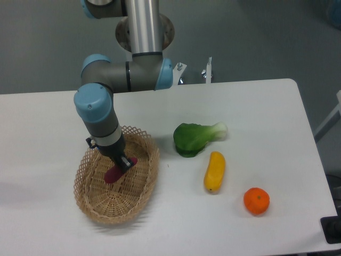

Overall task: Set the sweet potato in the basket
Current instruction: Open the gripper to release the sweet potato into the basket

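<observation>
Hand [123, 163] down inside the basket [96, 207], clamped on the sweet potato [113, 174], which hangs tilted over the woven floor, counter [266, 106] beneath

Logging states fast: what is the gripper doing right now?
Gripper: closed on the sweet potato, inside the basket.

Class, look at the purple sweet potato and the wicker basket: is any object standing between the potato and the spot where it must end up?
Nothing visible does. The sweet potato is already over the inside of the basket, with the gripper at its upper end. The green vegetable, yellow vegetable and orange all lie on the table to the basket's right.
</observation>
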Controlling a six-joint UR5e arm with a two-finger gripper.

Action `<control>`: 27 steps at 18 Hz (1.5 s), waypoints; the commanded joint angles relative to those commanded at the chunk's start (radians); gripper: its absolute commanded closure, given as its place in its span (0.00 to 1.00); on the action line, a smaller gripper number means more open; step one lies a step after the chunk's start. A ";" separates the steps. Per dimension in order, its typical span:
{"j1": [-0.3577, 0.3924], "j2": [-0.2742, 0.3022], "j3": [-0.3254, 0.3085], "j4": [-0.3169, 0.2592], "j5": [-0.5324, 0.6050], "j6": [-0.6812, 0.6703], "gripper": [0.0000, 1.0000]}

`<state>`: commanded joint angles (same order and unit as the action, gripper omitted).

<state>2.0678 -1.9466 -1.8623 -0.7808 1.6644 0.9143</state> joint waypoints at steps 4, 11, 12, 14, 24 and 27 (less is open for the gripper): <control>-0.021 -0.006 -0.003 0.000 0.002 -0.002 0.65; -0.026 0.002 0.024 0.002 0.005 0.003 0.00; -0.025 0.002 0.035 0.000 0.005 0.000 0.00; -0.022 0.003 0.054 -0.002 0.006 -0.005 0.00; 0.127 0.072 0.215 0.008 -0.006 -0.104 0.00; 0.205 0.103 0.219 0.000 -0.005 -0.094 0.00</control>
<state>2.2731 -1.8439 -1.6429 -0.7807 1.6598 0.8205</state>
